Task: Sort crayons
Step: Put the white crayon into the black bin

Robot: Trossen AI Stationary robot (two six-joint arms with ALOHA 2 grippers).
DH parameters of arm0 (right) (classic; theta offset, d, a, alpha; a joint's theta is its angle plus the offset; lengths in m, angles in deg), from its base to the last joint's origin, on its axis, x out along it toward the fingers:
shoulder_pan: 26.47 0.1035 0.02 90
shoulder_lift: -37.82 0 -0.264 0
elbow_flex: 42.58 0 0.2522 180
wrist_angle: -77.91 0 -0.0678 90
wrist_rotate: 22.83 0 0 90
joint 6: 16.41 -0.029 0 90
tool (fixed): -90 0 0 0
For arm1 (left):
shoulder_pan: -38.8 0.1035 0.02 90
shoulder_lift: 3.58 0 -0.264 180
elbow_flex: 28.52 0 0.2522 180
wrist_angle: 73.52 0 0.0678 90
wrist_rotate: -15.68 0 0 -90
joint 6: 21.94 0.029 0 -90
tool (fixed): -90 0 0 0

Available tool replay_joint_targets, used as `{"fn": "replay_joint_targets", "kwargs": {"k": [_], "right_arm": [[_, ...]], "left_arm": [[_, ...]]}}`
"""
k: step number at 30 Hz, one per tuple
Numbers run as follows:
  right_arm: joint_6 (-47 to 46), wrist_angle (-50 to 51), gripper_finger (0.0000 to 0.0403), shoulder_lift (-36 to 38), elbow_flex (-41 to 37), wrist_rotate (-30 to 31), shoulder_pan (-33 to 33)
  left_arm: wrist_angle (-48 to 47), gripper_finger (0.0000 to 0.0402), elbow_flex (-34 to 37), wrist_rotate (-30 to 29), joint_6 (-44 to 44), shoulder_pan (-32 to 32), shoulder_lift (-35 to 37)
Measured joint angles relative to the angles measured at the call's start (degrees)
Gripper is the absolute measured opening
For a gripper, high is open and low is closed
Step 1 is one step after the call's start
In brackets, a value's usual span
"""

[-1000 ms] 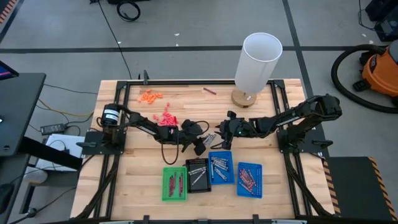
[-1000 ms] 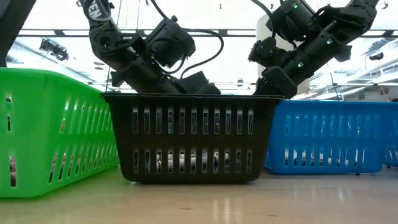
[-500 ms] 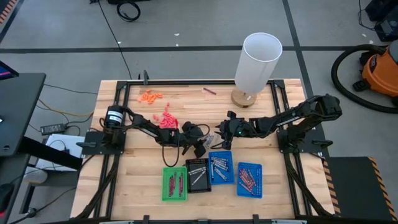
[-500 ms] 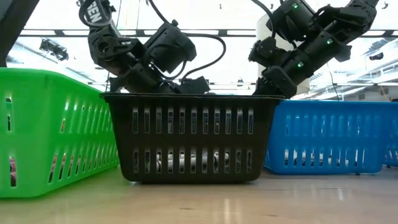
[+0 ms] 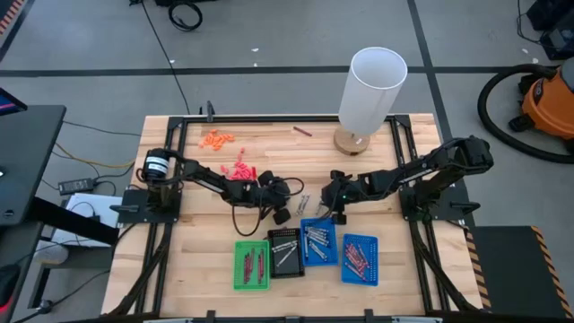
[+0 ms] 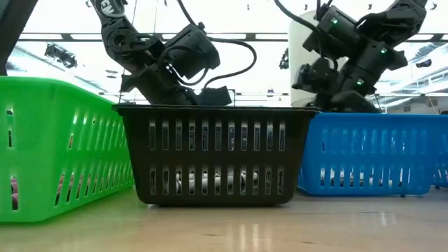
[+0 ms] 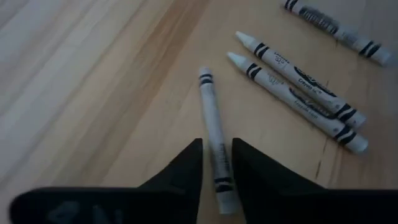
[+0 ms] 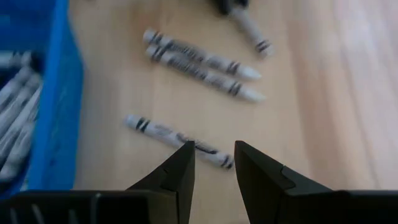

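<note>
You have a pale wooden counter (image 5: pixel 206 233) standing on a grey concrete floor (image 5: pixel 269 36) crossed by dark seam lines. To one side of it sits a dark desk (image 5: pixel 22 161), with cables (image 5: pixel 85 184) trailing on the floor beside it. An orange shop vacuum (image 5: pixel 549 103) with a black hose (image 5: pixel 489 103) stands at the far corner. From counter height, you look into bright windows (image 6: pixel 63 52) and overhead ceiling structure (image 6: pixel 420 84).

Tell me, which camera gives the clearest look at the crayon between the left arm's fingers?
The left wrist view: the white crayon lies on the table, its end between the left gripper fingers. The right wrist view shows it far off; the high view only as a speck; the low view hides it behind baskets.
</note>
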Motion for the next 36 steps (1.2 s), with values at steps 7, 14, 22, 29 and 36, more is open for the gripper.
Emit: {"fn": "replay_joint_targets", "kwargs": {"k": [7, 14, 22, 29, 36], "right_arm": [[3.8, 3.8, 0.0121, 0.0, 0.0, -2.7, 0.1], [3.8, 6.1, 0.0121, 0.0, 0.0, -2.2, -0.6], [0.7, 7.2, 0.0121, 0.0, 0.0, 1.0, -0.7], [0.4, 9.7, 0.0121, 2.6, 0.0, 3.4, -0.7], [-1.2, 10.2, 0.0121, 9.8, 0.0, 13.3, -0.7]], "left_arm": [[-1.4, 0.0025, 0.1, 4.2, 2.8, 2.1, 0.6], [-1.6, 0.0015, 0.2, 8.4, 4.4, 4.0, 2.0], [-2.5, 0.0014, 0.5, 5.4, 8.0, 3.3, 6.1], [-0.1, 0.0014, 0.4, 1.5, 11.1, -0.8, 7.0], [6.0, 0.0016, 0.4, 2.8, 15.9, -5.9, 8.2]]}}
